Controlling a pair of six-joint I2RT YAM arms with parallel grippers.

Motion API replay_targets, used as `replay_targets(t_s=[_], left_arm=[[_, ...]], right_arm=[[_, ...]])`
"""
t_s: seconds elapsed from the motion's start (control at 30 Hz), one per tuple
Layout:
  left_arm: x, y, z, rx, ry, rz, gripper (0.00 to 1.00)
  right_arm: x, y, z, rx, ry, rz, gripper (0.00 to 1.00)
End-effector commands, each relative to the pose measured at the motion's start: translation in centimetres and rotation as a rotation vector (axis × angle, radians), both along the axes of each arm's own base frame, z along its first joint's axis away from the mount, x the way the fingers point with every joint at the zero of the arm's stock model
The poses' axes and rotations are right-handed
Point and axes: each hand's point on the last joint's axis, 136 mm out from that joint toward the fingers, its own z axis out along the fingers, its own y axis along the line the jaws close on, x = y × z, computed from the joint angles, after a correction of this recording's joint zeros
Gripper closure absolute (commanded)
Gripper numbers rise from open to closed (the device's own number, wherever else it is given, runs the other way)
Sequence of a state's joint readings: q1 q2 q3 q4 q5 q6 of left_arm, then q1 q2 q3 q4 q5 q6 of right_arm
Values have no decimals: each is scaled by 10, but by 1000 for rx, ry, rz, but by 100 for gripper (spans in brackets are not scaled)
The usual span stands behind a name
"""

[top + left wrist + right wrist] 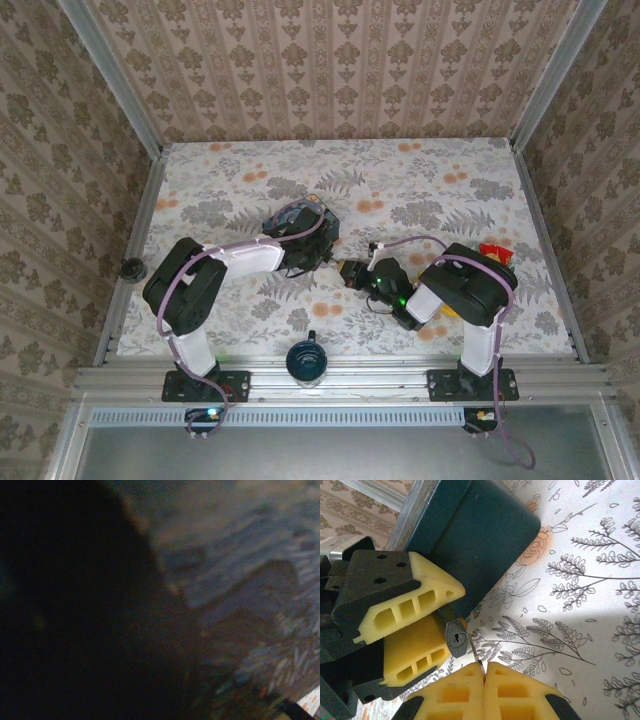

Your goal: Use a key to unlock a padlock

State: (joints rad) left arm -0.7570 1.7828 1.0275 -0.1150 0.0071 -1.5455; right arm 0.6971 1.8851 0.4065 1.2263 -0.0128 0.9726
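Small black squarish padlock [457, 639], keyhole facing out, clamped between narrowed yellow fingers of left gripper [452, 626], over floral-print tabletop [580, 580], right gripper [484, 672] pinched closed on thin metal key [477, 659], tip just beside keyhole.

No readable text, brand, number or sign anywhere. Padlock [456, 639] face around keyhole shows no legible marking; wallpaper [330, 60] and table [450, 190] carry floral print only.
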Motion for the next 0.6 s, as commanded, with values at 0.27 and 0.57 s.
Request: replay_targets(t_s=[0.27,0.57], left_arm=[[-17,13,-25,21,102,18,90],[-17,13,-27,24,104,15,90]], right_arm=[[-3,-3,13,20,-43,-12,100],[1,2,21,40,-63,-7,100]])
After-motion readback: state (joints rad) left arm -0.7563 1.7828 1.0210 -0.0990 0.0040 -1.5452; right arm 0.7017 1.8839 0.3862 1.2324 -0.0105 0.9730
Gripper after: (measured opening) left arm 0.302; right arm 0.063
